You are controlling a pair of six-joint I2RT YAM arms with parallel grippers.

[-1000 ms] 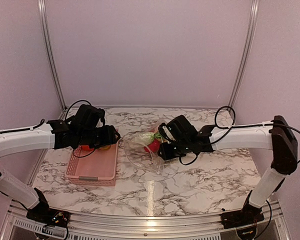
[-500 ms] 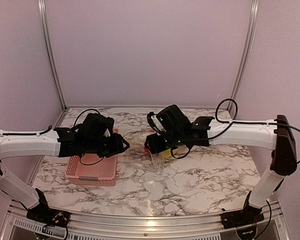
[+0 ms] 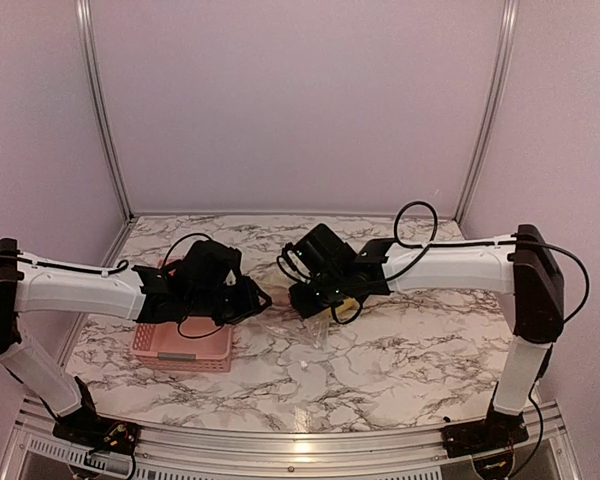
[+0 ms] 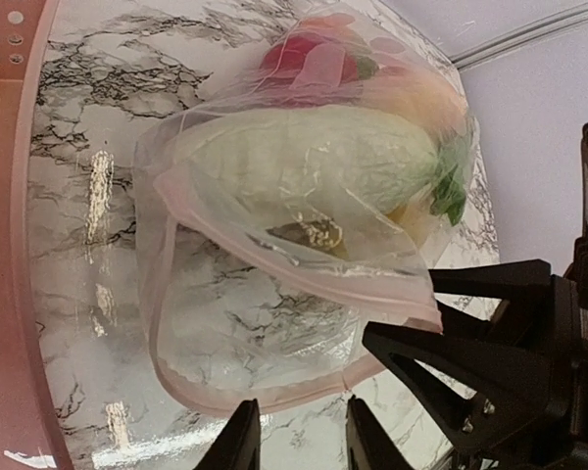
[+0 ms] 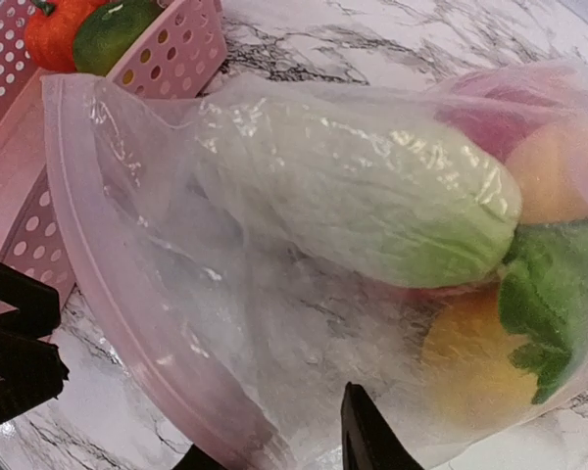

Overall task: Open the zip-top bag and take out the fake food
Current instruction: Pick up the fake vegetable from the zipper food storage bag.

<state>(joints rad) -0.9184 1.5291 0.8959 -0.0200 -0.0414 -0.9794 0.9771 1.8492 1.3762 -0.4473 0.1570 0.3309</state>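
The zip-top bag (image 4: 245, 343) lies on the marble table (image 3: 410, 350) between the two arms, just right of the pink basket (image 3: 185, 348). Its mouth is already parted and gapes toward the left arm, while its closed end points toward the right arm.

The fake food sits bunched at that closed end. A pale green cabbage (image 4: 304, 162) is nearest the opening, and a red piece (image 4: 299, 59), orange pieces (image 5: 559, 166) and a dark green leafy piece (image 5: 554, 284) are packed behind it. An orange-red piece (image 5: 64, 29) and a green piece (image 5: 127, 24) rest in the basket.

The left gripper (image 4: 302, 436) is partly open, with its fingertips just short of the lower lip of the mouth and nothing between them. The right gripper (image 5: 274, 436) is also partly open, and closing. In the left wrist view its fingers stand at the corner where the pink zip strip (image 4: 304, 269) ends, straddling the corner rather than clamping it. Whether a pad touches the film I cannot tell.

The coming move turns on the mouth facing the left gripper, so the left arm is the nearer one to reach in. The cabbage lies with its long axis across that line of approach, roughly parallel to the zip strip. A straight reach would therefore meet its flank, not an end. My judgement is that the right gripper would need to pin its corner so the slack film does not slide along with whatever is pulled out
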